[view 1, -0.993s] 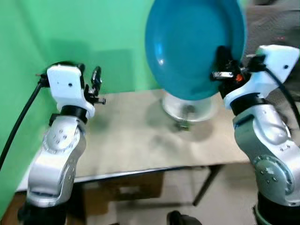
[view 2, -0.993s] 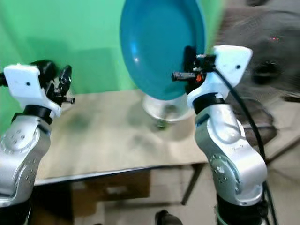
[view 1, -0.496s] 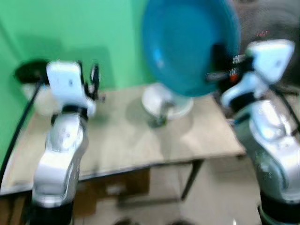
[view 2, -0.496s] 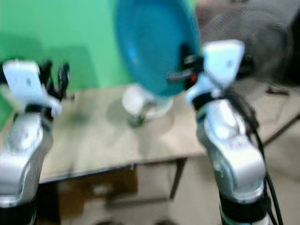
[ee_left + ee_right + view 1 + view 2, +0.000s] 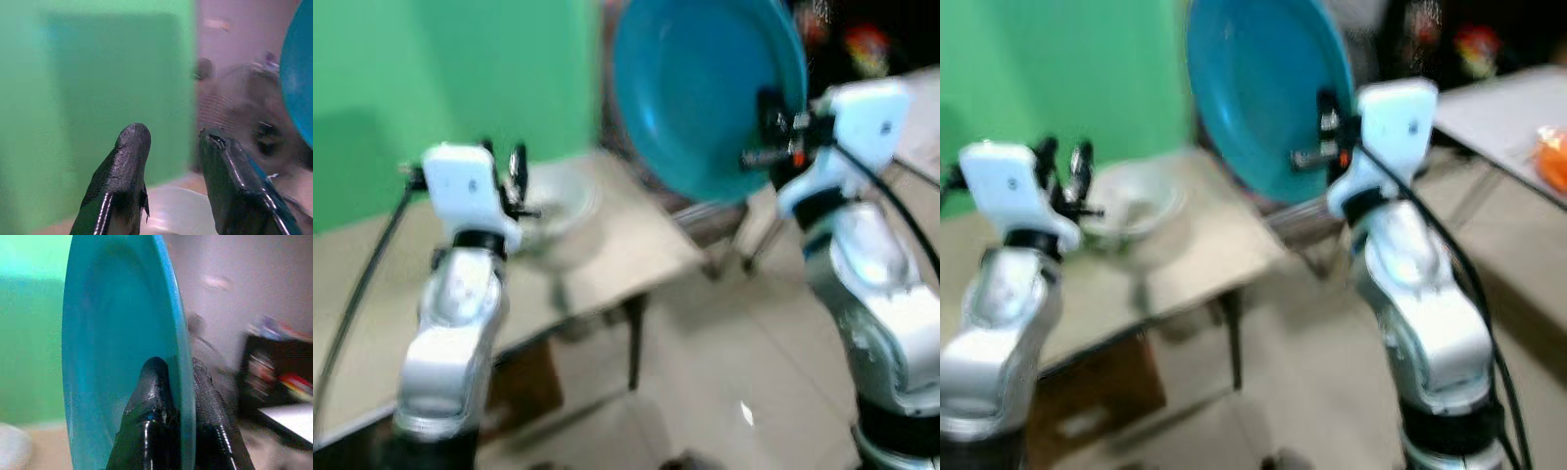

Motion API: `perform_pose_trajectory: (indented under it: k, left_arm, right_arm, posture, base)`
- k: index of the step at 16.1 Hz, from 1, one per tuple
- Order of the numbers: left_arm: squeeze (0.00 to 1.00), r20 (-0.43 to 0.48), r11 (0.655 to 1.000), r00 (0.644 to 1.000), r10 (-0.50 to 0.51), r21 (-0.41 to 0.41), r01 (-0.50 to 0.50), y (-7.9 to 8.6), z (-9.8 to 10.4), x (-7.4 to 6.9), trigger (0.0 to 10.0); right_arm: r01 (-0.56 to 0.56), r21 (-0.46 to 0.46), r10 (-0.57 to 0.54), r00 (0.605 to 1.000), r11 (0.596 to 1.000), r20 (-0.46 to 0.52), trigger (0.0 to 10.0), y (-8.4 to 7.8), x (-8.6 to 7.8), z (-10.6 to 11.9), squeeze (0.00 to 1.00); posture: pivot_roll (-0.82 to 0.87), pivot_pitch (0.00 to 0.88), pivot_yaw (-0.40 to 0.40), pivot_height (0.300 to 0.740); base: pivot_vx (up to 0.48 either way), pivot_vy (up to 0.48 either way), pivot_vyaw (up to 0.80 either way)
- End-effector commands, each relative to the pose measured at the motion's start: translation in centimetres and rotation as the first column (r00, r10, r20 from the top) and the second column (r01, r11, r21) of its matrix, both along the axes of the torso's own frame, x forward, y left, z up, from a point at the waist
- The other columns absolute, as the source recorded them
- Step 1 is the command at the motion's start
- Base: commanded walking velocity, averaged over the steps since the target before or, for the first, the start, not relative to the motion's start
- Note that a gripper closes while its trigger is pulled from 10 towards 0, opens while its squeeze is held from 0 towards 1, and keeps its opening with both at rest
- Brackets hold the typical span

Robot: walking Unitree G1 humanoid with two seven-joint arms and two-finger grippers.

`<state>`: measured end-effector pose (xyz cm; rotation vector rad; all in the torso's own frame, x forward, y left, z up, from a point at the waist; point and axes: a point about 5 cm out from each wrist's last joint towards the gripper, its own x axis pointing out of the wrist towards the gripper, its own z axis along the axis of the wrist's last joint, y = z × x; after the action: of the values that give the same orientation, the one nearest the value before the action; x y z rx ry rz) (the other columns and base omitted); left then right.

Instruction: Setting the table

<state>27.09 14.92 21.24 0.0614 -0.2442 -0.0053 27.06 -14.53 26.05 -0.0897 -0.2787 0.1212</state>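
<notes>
Right gripper (image 5: 178,396) pinches the upright teal plate (image 5: 705,93) by its rim, so it should stay firmly clamped until over a table.

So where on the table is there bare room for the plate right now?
The table has bare top between the white bowl and its near right corner, and more to the robot's left of the left arm, toward the green wall. It is crowded around the bowl, where the left tool hovers open. The right tool grips the plate upright, off past the table's right edge.
</notes>
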Motion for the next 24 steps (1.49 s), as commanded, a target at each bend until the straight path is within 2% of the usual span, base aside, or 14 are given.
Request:
perform_pose_trajectory:
  k: [1, 2, 3, 5, 8, 9, 11, 12, 14, 18, 20, 23, 24]
  left_arm:
    - [0.00, -0.002, 1.000, 1.000, -0.002, 0.021, 0.002, 0.1, 0.1, 0.1, 10.0]
    - [0.00, -0.009, 1.000, 1.000, -0.002, 0.027, 0.003, -0.1, 0.0, 0.1, 10.0]
    - [0.00, -0.020, 1.000, 1.000, 0.007, 0.026, -0.006, 0.0, -0.2, 0.0, 10.0]
    - [0.00, -0.024, 0.999, 1.000, 0.013, 0.033, -0.012, 0.3, -0.4, -0.2, 10.0]
    - [0.00, -0.040, 0.999, 0.999, 0.024, 0.047, -0.023, 0.6, -1.6, -0.6, 10.0]
    - [0.00, -0.055, 0.998, 0.998, 0.008, 0.058, -0.005, 0.4, -2.2, -0.8, 10.0]
    - [0.00, -0.074, 0.997, 0.996, -0.058, 0.042, 0.062, -0.2, -2.6, -1.1, 10.0]
    - [0.00, -0.081, 0.994, 0.991, -0.106, 0.031, 0.109, -0.8, -2.8, -1.2, 10.0]
    - [0.00, -0.109, 0.990, 0.986, -0.127, 0.042, 0.133, -1.1, -3.6, -1.3, 10.0]
    - [0.00, -0.107, 0.990, 0.986, -0.129, 0.047, 0.135, -1.0, -3.7, -1.0, 10.0]
    - [0.00, -0.118, 0.992, 0.987, -0.105, 0.061, 0.113, -0.6, -3.8, -1.1, 10.0]
    - [0.00, -0.117, 0.991, 0.987, -0.112, 0.054, 0.119, -0.5, -3.8, -1.3, 10.0]
    - [0.00, -0.118, 0.991, 0.986, -0.114, 0.052, 0.121, -0.6, -3.8, -1.3, 10.0]
  right_arm:
    - [0.031, 0.007, -0.031, 0.999, 0.999, 0.027, 10.0, -0.5, -0.2, 0.6, 0.00]
    - [0.087, -0.037, -0.087, 0.996, 0.996, -0.004, 10.0, -1.3, 0.0, -0.1, 0.00]
    - [0.130, -0.038, -0.132, 0.991, 0.991, -0.037, 10.0, -1.8, 0.1, -0.7, 0.00]
    - [0.142, -0.039, -0.144, 0.988, 0.989, -0.052, 10.0, -2.1, 0.0, -1.1, 0.00]
    - [0.163, -0.078, -0.170, 0.981, 0.983, -0.090, 10.0, -2.6, -1.3, -2.6, 0.00]
    - [0.171, -0.114, -0.184, 0.976, 0.979, -0.114, 10.0, -2.8, -2.0, -3.7, 0.00]
    - [0.178, -0.146, -0.197, 0.971, 0.973, -0.132, 10.0, -3.1, -2.4, -4.4, 0.00]
    - [0.187, -0.132, -0.206, 0.968, 0.973, -0.145, 10.0, -3.1, -2.3, -4.6, 0.00]
    - [0.193, -0.120, -0.211, 0.963, 0.974, -0.168, 10.0, -2.8, -2.3, -5.1, 0.00]
    - [0.196, -0.141, -0.221, 0.957, 0.970, -0.186, 10.0, -2.9, -2.4, -5.5, 0.00]
    - [0.184, -0.131, -0.212, 0.944, 0.974, -0.252, 10.0, -2.8, -2.1, -6.7, 0.00]
    - [0.139, -0.231, -0.197, 0.948, 0.963, -0.251, 10.0, -2.2, -1.8, -7.0, 0.00]
    - [0.139, -0.225, -0.195, 0.949, 0.964, -0.250, 10.0, -2.2, -1.7, -7.0, 0.00]
  posture:
    - [-0.05, 0.000, 0.010, 0.740]
    - [-0.04, 0.000, 0.005, 0.740]
    - [-0.04, 0.000, -0.001, 0.740]
    - [-0.04, 0.000, 0.002, 0.740]
    - [-0.04, 0.000, 0.007, 0.740]
    - [-0.04, 0.000, 0.009, 0.740]
    - [-0.04, 0.000, 0.015, 0.740]
    - [-0.05, 0.000, 0.016, 0.740]
    - [-0.05, 0.000, 0.019, 0.740]
    - [-0.04, 0.000, 0.002, 0.740]
    - [-0.03, 0.000, 0.000, 0.740]
    - [-0.03, 0.000, -0.007, 0.740]
    - [-0.03, 0.000, -0.009, 0.740]
  base:
    - [0.000, 0.000, -0.80]
    - [0.000, 0.000, -0.80]
    - [0.000, 0.000, -0.80]
    - [0.000, 0.000, -0.80]
    - [0.000, 0.000, -0.80]
    - [0.000, 0.000, -0.80]
    - [0.000, 0.000, -0.80]
    - [0.000, 0.000, -0.80]
    - [0.000, 0.000, -0.80]
    - [0.000, 0.000, -0.80]
    - [0.294, 0.000, -0.75]
    - [0.365, 0.000, 0.00]
    - [0.386, 0.000, 0.00]
